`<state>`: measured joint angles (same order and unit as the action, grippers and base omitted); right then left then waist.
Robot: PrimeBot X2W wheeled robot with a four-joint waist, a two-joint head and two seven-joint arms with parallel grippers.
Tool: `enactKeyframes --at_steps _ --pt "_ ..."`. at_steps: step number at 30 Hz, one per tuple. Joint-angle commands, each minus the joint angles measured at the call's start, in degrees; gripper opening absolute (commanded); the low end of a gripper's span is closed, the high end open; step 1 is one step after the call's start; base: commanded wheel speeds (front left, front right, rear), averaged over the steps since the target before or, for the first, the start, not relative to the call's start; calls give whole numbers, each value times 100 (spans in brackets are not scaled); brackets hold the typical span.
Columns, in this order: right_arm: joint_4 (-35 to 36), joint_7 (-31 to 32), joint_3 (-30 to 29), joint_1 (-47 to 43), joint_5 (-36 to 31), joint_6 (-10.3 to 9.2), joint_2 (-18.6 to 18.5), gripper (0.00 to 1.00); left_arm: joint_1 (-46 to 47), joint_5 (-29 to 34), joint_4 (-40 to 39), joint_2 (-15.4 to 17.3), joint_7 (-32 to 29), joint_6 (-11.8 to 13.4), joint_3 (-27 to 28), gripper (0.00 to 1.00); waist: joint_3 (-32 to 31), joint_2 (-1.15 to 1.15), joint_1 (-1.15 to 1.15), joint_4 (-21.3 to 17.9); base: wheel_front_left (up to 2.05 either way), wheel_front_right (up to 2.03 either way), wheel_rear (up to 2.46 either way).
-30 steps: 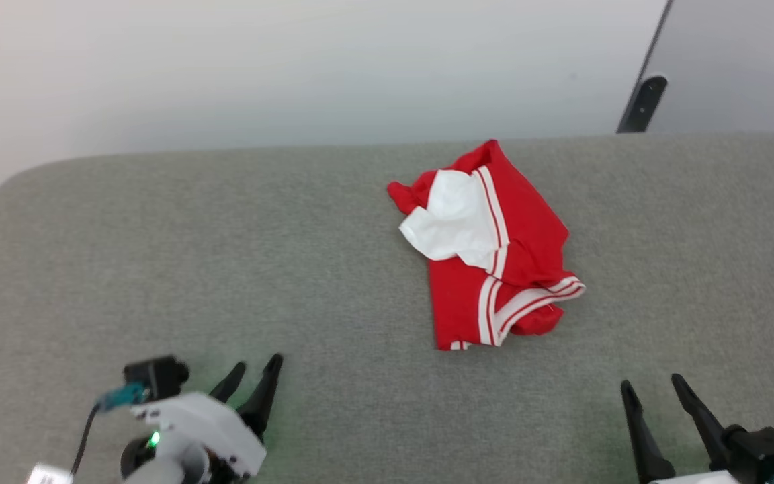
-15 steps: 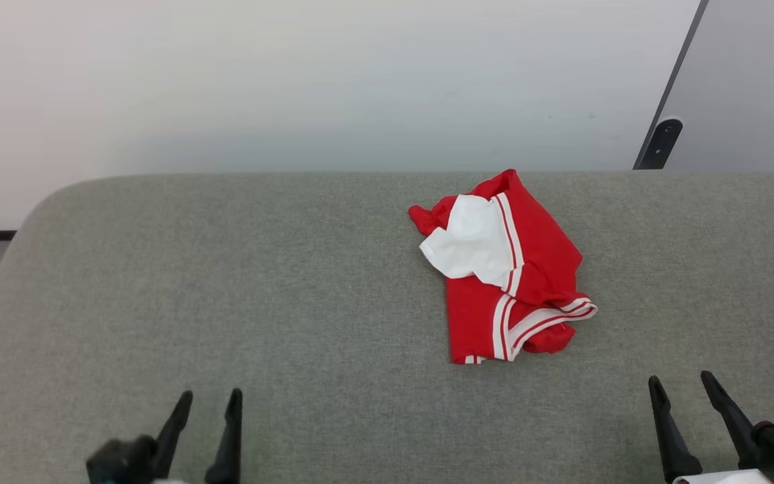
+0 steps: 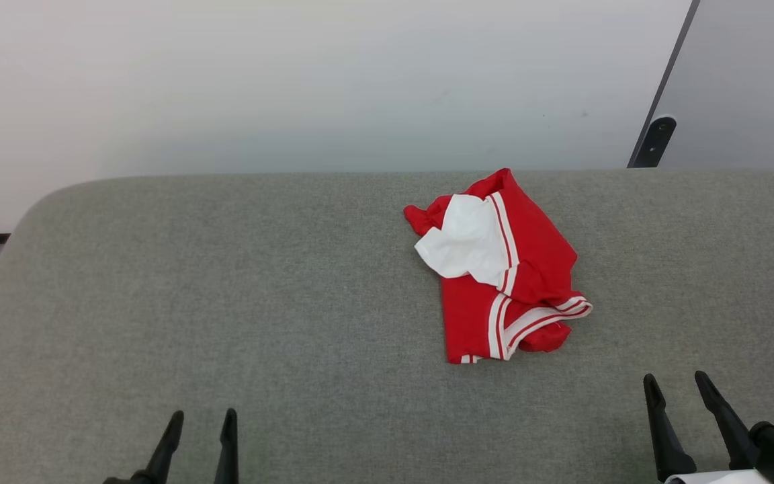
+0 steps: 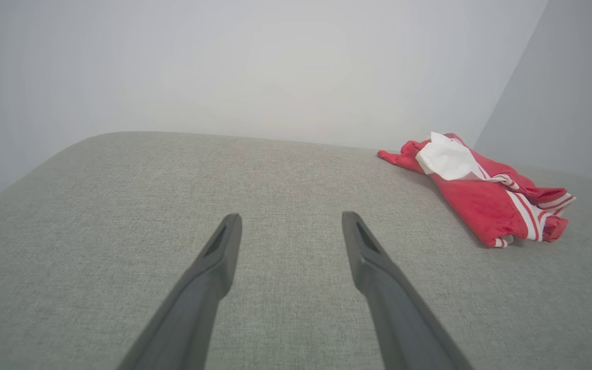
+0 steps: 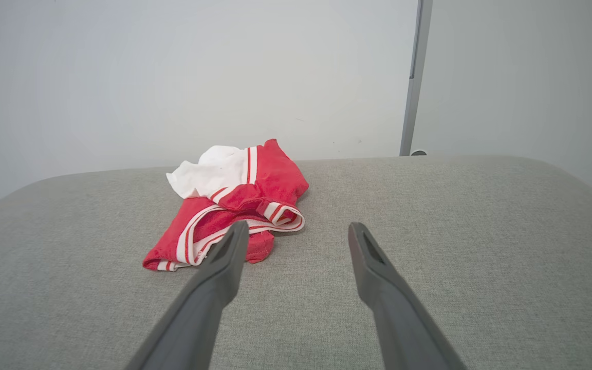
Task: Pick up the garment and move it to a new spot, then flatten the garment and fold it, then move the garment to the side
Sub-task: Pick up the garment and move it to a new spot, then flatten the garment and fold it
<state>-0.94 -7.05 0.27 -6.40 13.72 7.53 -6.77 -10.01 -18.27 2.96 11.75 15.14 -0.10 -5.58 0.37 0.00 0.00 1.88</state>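
Where the head view looks down, one garment (image 3: 501, 269), a crumpled red shirt with a white sleeve and white-and-red striped trim, lies on the grey fabric-covered desk (image 3: 226, 282). Two grippers show. The left gripper (image 3: 202, 417) is well apart from the garment, below it and to its left. The right gripper (image 3: 676, 383) is nearer, below the garment and to its right. Each has two dark fingers, spread apart and grasping nothing. One pale wall (image 3: 293, 81) stands behind the garment, and one dark post (image 3: 656, 141) rises beyond it to the right.

In the left wrist view, the left gripper (image 4: 291, 218) has its two fingers released with bare desk between them. The garment (image 4: 481, 200) lies well ahead of them and off to the right.

In the right wrist view, the right gripper (image 5: 298, 226) has its two fingers parted and empty. The garment (image 5: 270, 185) lies ahead and to the left. One fingertip overlaps the garment's striped hem in this view, though the head view shows the two apart.
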Motion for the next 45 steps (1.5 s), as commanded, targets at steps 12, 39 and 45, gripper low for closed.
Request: enactKeyframes --at_steps 12,39,45 --pt "-88 -60 62 -39 -6 -8 45 100 -85 411 53 -380 1 -360 390 100 -38 0 0 -3 0 0 0" --pt "-145 11 379 234 -2 -8 32 100 -91 718 170 -735 0 -611 580 100 40 0 0 58 0 0 0" --pt "-145 742 1197 1348 -100 -8 -444 100 148 659 252 -814 0 -654 401 100 245 0 0 304 0 0 0"
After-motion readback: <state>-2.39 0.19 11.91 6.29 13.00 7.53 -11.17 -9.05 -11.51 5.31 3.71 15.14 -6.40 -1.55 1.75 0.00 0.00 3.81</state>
